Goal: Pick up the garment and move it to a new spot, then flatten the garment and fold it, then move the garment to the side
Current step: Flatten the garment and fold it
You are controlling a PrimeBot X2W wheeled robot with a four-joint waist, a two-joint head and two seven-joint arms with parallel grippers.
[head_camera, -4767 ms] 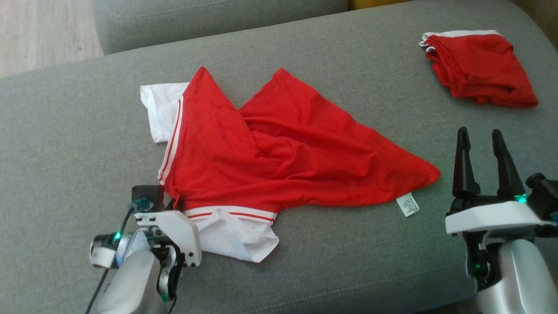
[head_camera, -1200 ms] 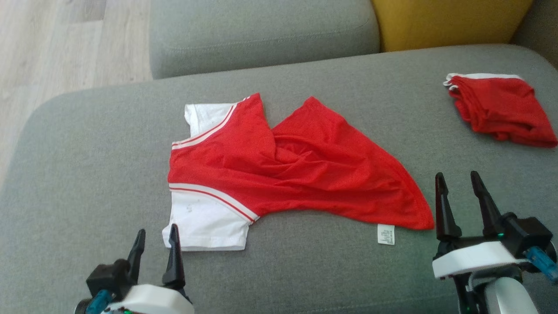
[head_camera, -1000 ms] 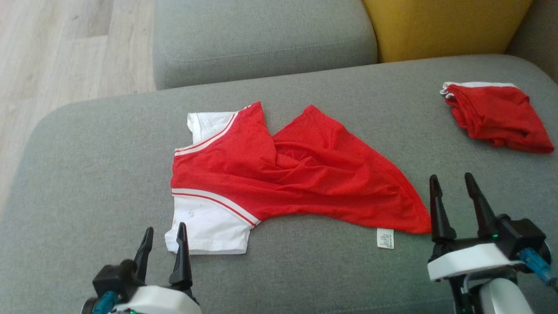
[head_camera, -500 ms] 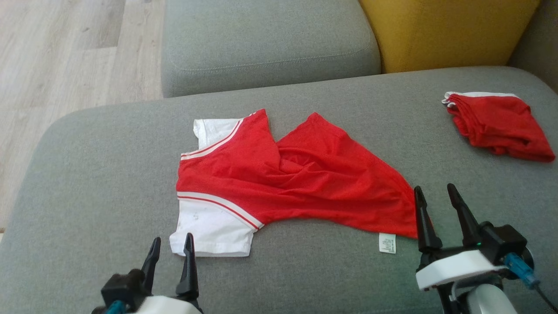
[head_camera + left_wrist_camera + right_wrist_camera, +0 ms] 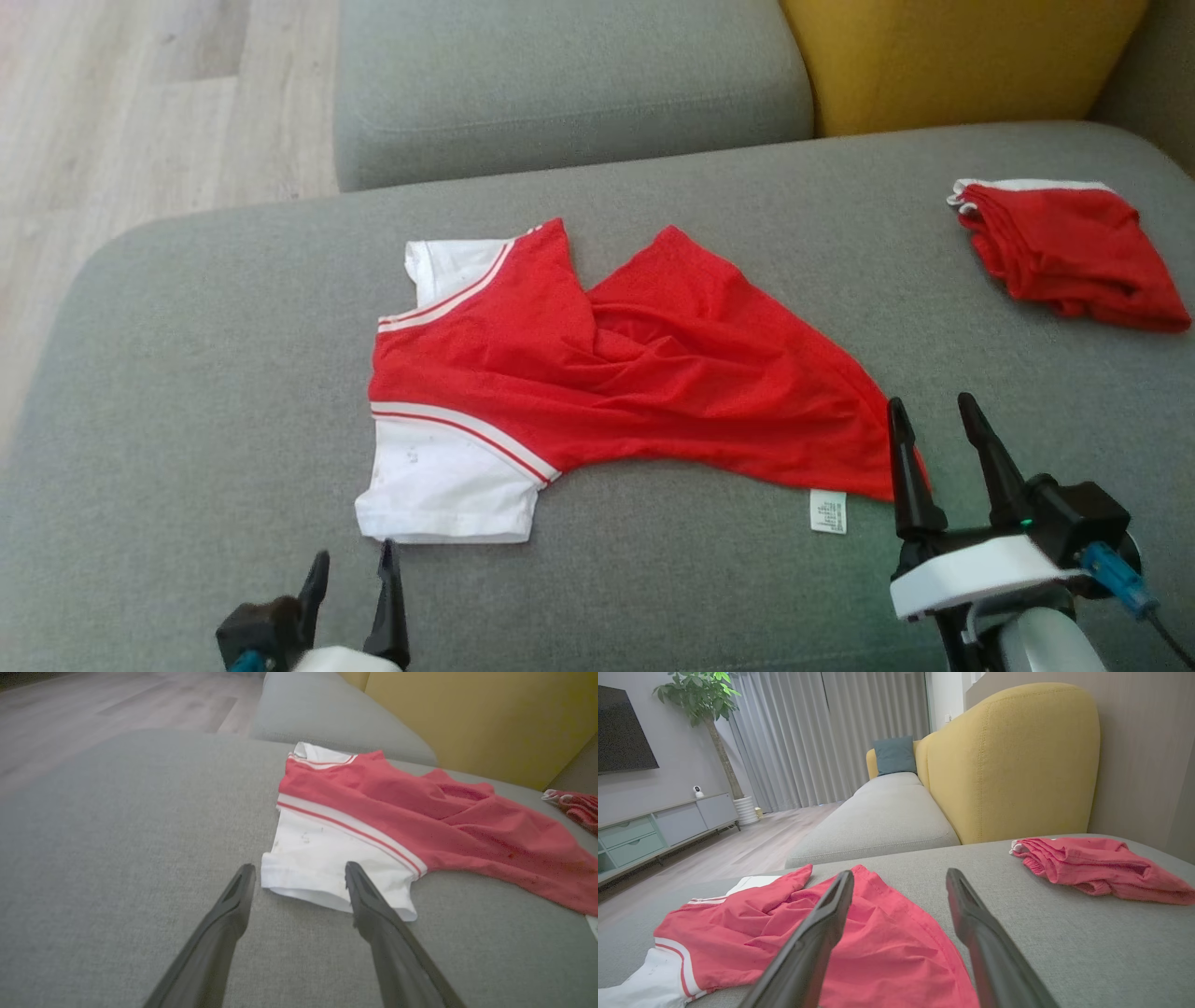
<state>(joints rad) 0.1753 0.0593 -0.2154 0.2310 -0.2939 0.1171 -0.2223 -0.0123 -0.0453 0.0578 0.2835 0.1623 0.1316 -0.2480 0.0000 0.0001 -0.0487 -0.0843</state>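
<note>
Since a few seconds ago the left gripper (image 5: 355,551) has left the near white sleeve (image 5: 448,485) and drawn back toward the near edge of the grey sofa seat (image 5: 187,373), fingers spread and empty, so the sleeve now lies flat. The red-and-white jersey (image 5: 635,373) lies mid-seat, its body twisted and creased, so flattening looks unfinished. The right gripper (image 5: 931,403), likewise wide and empty, waits beside the jersey's pointed hem corner, probably to tug it straight; a folded red garment (image 5: 1064,252) sits at the far right corner.
</note>
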